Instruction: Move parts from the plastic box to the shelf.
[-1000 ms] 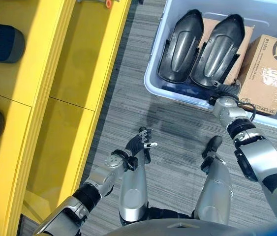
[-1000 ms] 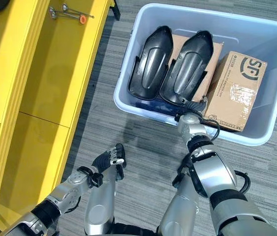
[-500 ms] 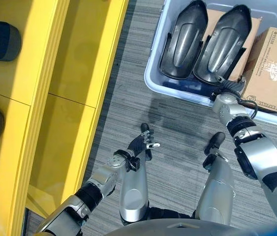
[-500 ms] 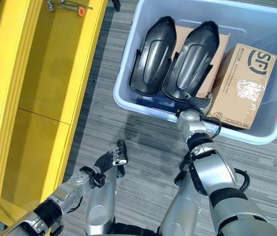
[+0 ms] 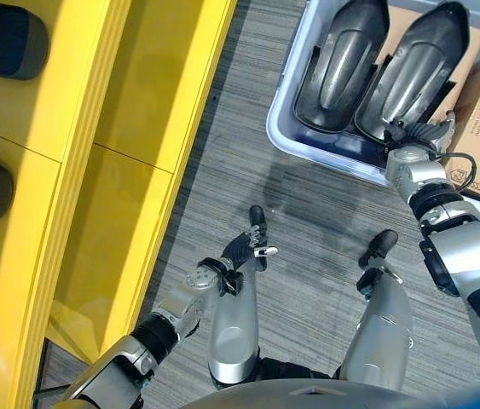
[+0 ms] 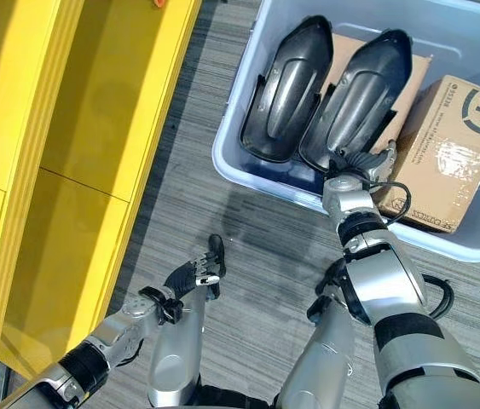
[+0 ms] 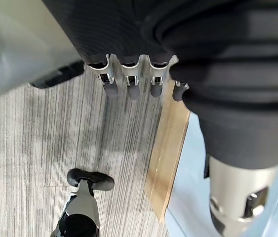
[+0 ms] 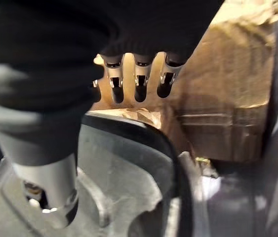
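Pale blue plastic box (image 6: pixel 248 175) holds two dark shell parts (image 6: pixel 286 89) and cardboard cartons (image 6: pixel 448 153). Right hand (image 6: pixel 363 162) reaches over the near rim, fingers relaxed above one shell, gripping nothing. Left hand (image 5: pixel 248 247) hangs open by the yellow shelf (image 5: pixel 137 128). Most transfer work remains.

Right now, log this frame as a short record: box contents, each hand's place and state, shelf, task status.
box: pale blue plastic box on the grey carpet
contents: two dark moulded parts side by side, lying on a flat cardboard sheet, with a cardboard box beside them
right hand: right hand at the box's near rim, over the lower end of the right-hand part, fingers straight, nothing gripped
left hand: left hand low over the carpet, fingers relaxed, empty
shelf: yellow shelf on the robot's left, dark items at its far edge
status: no part lifted yet
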You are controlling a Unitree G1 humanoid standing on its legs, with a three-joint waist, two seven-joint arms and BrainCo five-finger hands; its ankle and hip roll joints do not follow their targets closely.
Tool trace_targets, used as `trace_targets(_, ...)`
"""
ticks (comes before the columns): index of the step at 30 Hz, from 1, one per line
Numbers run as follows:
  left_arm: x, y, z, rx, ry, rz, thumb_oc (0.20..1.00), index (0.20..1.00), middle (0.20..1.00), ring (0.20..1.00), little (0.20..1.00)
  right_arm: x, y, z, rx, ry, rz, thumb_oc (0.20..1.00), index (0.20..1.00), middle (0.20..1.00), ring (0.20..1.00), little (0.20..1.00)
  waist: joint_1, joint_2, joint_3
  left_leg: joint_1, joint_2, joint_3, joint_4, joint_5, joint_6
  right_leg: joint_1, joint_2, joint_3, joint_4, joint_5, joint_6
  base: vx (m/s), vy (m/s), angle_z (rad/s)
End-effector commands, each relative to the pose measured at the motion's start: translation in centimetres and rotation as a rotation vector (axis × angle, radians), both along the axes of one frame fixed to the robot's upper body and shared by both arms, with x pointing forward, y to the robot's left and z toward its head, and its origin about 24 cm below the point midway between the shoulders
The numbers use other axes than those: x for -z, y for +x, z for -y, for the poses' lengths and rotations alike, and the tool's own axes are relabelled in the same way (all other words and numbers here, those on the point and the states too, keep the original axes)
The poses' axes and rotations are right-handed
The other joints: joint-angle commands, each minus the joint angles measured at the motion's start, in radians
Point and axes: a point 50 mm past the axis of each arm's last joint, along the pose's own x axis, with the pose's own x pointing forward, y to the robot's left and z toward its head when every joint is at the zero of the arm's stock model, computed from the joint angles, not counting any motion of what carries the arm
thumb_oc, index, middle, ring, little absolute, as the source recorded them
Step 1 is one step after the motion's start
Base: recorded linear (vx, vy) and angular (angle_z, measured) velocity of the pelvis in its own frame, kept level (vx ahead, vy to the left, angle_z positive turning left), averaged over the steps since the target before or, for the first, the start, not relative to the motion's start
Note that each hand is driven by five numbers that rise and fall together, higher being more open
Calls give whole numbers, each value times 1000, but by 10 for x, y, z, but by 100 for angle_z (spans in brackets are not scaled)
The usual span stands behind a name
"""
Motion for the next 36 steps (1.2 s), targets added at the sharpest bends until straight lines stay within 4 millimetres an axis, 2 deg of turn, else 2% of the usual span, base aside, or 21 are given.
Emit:
trace_targets(1,1,-12,10,58,-30,-2,1000,1000,1000,1000,1000,-24,0,11,60,-36,54,1000,1000,1000,1000,1000,22,39,-19,-35,30,31,-32,1,-19,-30,-71,-46,156,-79,87,17,21,5)
trace_targets(8,0,-12,9,56,-23,-3,1000,1000,1000,1000,1000,-26,0,15,66,26,47,1000,1000,1000,1000,1000,39,43,-19,-83,26,15,-18,-1,-17,-60,-73,-53,170,-82,87,11,11,5)
trace_targets(15,-1,-13,11,59,-23,-2,1000,1000,1000,1000,1000,-31,0,17,70,-6,35,1000,1000,1000,1000,1000,47,47,-19,-137,23,-2,-3,-2,-17,-102,-72,-51,184,-87,84,0,0,0)
trace_targets(19,-2,-13,12,45,-73,-13,1000,1000,1000,1000,1000,-40,1,18,75,-15,57,1000,1000,1000,1000,1000,52,50,-19,-180,21,-14,7,-3,-15,-140,-72,-49,201,-93,83,0,0,0)
trace_targets(22,-5,-11,11,51,-20,19,1000,1000,1000,1000,1000,-45,1,18,81,-29,66,1000,1000,1000,1000,1000,56,51,-19,-208,16,-23,16,-3,-14,-163,-73,-49,214,-96,81,-5,-7,3)
trace_targets(25,-7,-11,13,14,-167,-32,1000,1000,1000,1000,1000,-50,1,21,78,-28,69,1000,1000,1000,1000,1000,61,53,-19,-238,13,-33,23,-2,-15,-187,-70,-49,223,-102,81,-5,0,3)
trace_targets(29,-10,-10,11,-3,-149,-9,1000,1000,1000,1000,1000,-50,2,20,54,-54,56,1000,1000,1000,1000,1000,67,56,-19,-274,11,-46,29,0,-15,-217,-72,-48,236,-107,79,-1,-5,-1)
trace_targets(30,-10,-9,10,-5,-152,-10,1000,1000,1000,1000,1000,-51,3,20,46,-51,54,871,871,871,871,871,69,57,-19,-282,10,-48,31,1,-15,-224,-73,-48,240,-109,79,0,0,0)
trace_targets(31,-9,-9,9,-4,-157,-12,1000,1000,1000,1000,1000,-53,3,20,33,-48,49,200,200,200,200,200,71,59,-19,-293,8,-52,32,3,-15,-235,-74,-47,247,-111,78,0,0,0)
trace_targets(36,-5,-13,4,6,-155,-17,1000,1000,1000,1000,1000,-54,1,29,32,-61,44,200,200,200,200,200,80,63,-19,-320,2,-64,30,9,-17,-254,-71,-53,253,-116,76,-4,-22,2)
